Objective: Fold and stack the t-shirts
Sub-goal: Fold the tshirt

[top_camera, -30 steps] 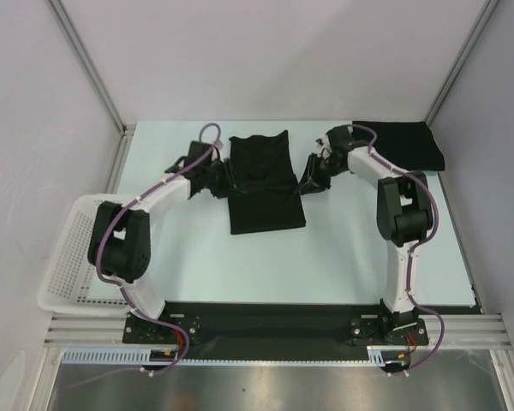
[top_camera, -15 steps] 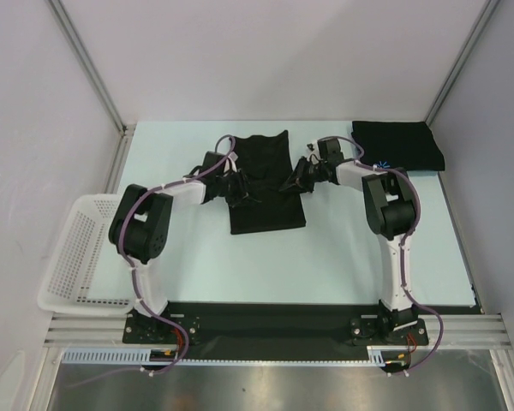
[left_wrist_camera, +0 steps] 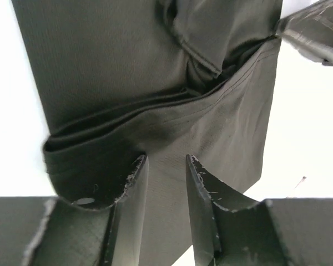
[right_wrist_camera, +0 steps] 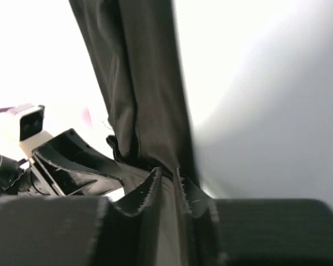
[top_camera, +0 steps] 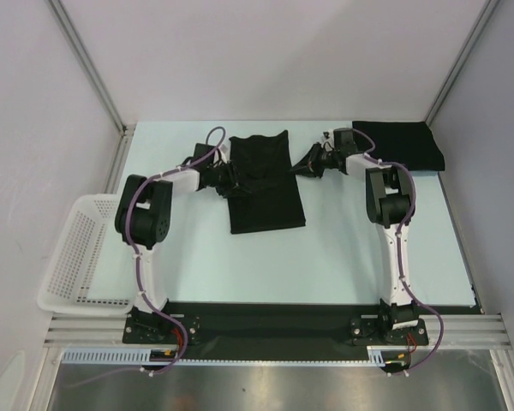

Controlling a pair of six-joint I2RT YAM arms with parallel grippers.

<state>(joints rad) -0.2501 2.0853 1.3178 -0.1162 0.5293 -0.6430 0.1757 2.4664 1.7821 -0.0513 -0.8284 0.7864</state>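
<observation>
A black t-shirt lies flat, folded into a narrow strip, at the middle back of the table. My left gripper is at its left edge. In the left wrist view the jaws stand apart over the layered fabric, with nothing pinched between them. My right gripper is at the shirt's right edge. In the right wrist view it is slightly open at the edge of the black fabric. A second black t-shirt lies folded at the back right corner.
A white mesh basket sits at the table's left edge. Grey walls and metal posts close in the back and sides. The other arm's gripper shows in each wrist view, as with the left gripper in the right wrist view.
Both grippers moved inward over the shirt half a second ago, then drew back toward its upper side edges. The shirt's outline on the table is almost unchanged.
</observation>
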